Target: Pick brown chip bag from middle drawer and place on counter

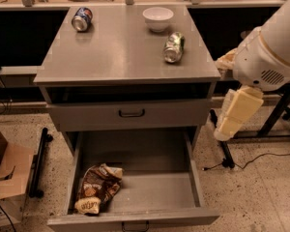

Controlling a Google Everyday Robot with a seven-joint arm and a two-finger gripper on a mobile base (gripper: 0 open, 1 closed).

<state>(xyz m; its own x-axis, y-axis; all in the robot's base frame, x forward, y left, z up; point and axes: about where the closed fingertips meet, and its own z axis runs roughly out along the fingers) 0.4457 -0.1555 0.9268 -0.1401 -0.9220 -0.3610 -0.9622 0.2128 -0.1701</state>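
Gripper (228, 126) is hanging right of the counter (121, 52), grip open | brown chip bag (97, 190) is lying front-left in middle drawer (152, 190) | reckon it's needing a straight-down reach

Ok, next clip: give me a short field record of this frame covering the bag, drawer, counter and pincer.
brown chip bag: lying in the drawer's front-left corner
middle drawer: pulled open
counter: holds blue can, white bowl, green can
pincer: right of the cabinet, outside the drawer, apart from the bag
stage: bag not yet picked
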